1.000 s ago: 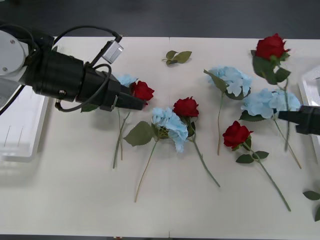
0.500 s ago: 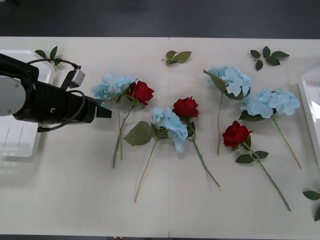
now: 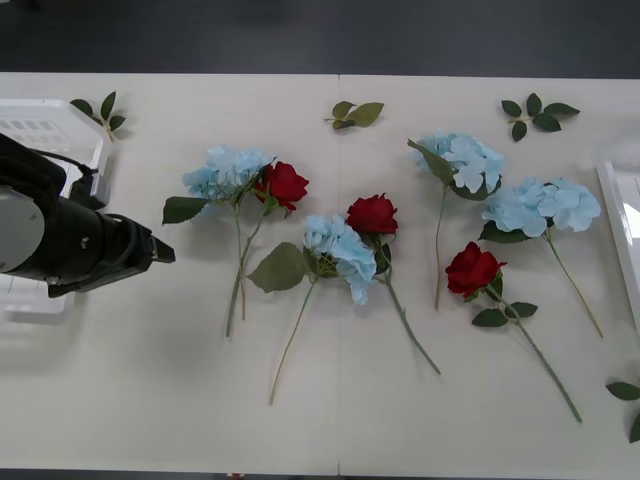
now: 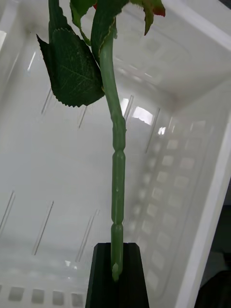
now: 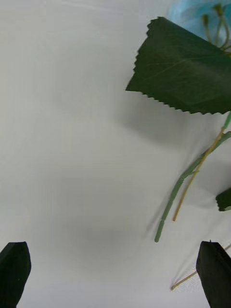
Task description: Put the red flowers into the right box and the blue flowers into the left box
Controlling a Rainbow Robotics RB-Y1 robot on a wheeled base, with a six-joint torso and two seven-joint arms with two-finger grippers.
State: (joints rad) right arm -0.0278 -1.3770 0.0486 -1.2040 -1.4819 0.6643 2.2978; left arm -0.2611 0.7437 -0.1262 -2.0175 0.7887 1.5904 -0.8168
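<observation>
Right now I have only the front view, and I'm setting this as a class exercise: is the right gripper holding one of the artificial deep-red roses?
Observer: Probably. In its wrist view the right gripper is shut on a thin green stem with a trace of red at the top.
Operator: Where is that stem?
Observer: It is held over a white plastic tray with a slotted wall.
Operator: And the left gripper's fingers?
Observer: The left gripper is open and empty above the white table, short of the cut stem ends below a pale-blue hydrangea's broad leaf.
</observation>
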